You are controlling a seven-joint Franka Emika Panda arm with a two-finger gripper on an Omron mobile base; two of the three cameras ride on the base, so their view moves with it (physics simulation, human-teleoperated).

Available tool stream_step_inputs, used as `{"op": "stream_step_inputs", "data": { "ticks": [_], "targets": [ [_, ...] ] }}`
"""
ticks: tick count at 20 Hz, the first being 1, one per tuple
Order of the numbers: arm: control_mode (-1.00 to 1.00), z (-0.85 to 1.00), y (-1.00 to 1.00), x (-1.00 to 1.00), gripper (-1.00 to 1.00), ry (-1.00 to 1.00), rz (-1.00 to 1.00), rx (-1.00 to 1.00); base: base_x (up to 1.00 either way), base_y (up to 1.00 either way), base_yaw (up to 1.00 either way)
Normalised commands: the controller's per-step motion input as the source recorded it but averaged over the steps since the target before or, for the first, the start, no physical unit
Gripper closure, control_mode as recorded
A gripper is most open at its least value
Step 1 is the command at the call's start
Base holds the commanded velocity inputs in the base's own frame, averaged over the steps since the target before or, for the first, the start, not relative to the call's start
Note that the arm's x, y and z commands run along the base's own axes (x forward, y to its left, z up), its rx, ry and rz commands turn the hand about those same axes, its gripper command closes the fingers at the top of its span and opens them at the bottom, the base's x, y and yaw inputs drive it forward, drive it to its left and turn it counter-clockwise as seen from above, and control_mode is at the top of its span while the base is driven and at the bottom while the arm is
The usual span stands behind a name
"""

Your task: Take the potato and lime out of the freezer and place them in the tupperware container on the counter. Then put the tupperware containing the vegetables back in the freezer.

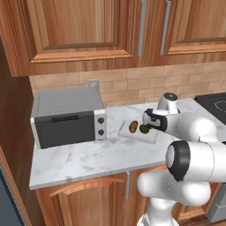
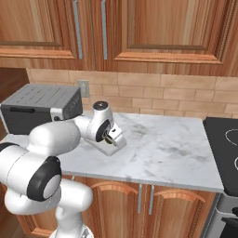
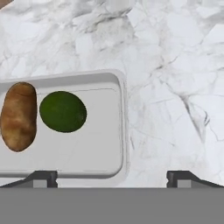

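From the left base view, I am seeing one potato (image 1: 133, 126) and one lime (image 1: 144, 129) lying side by side in the single tupperware container (image 1: 152, 137), which is resting on the marbled desk (image 1: 88, 156) just right of one grey toaster oven (image 1: 68, 117). My tool (image 1: 151, 126) is hanging right over the container's near end, beside the lime. Two bar handles are showing on the wooden upper cabinets (image 1: 79, 31), and one dark cooktop (image 1: 214, 102) is sitting at the far right.

From the right base view, my arm is covering most of the container, and my tool (image 2: 113, 138) is pointing down at the desk (image 2: 162, 148). One toaster oven (image 2: 39, 109) is standing to the left and one wall outlet (image 2: 83, 88) is showing on the brick backsplash.

From the hand view, one potato (image 3: 18, 116) and one lime (image 3: 63, 111) are lying nearly touching inside the container (image 3: 120, 131). My two fingertips (image 3: 41, 177) are standing spread wide apart, pinching nothing.
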Motion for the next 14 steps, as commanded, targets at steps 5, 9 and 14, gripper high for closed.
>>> {"op": "stream_step_inputs", "data": {
  "ticks": [5,9,14],
  "targets": [
    [-1.00,-0.19,-0.18,0.00,-1.00,0.05,0.00,0.00,0.00,0.00,0.00],
    [-1.00,-0.23,-0.02,0.00,-1.00,0.02,0.00,0.00,0.00,0.00,0.00],
    [-1.00,-0.24,0.00,0.09,-1.00,0.00,0.00,0.00,0.00,0.00,0.00]
  ]
}}
